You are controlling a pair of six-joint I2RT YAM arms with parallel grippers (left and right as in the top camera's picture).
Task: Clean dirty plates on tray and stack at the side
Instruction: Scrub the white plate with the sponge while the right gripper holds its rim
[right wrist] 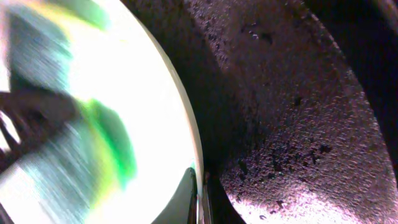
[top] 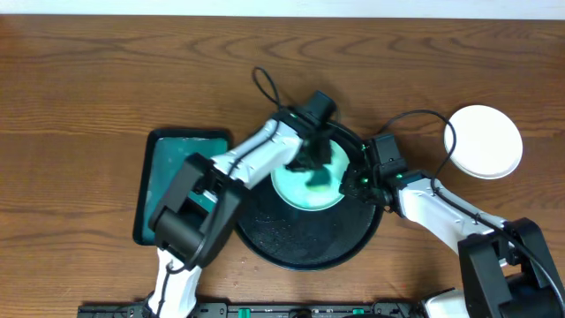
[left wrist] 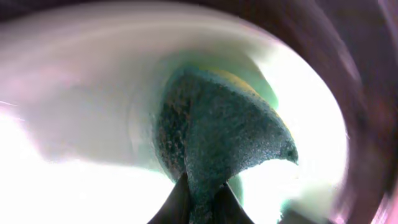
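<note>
Left fingers (left wrist: 176,208) clamping a dark sponge (left wrist: 224,143), pressing it onto the green-smeared plate (top: 298,194), which is sitting on the black tray (top: 291,243). Right fingers (right wrist: 185,202) pinching that plate's rim. Second plate (top: 483,141) lying on the surface (top: 88,88), right of the tray.

Qty seen: 2 white plates (top: 296,190), (top: 483,141); 1 round black tray (top: 305,246); 1 rect. dark-green tray (top: 163,168); 1 sponge (left wrist: 230,143); 2 robot arms (top: 252,157), (top: 437,201).
</note>
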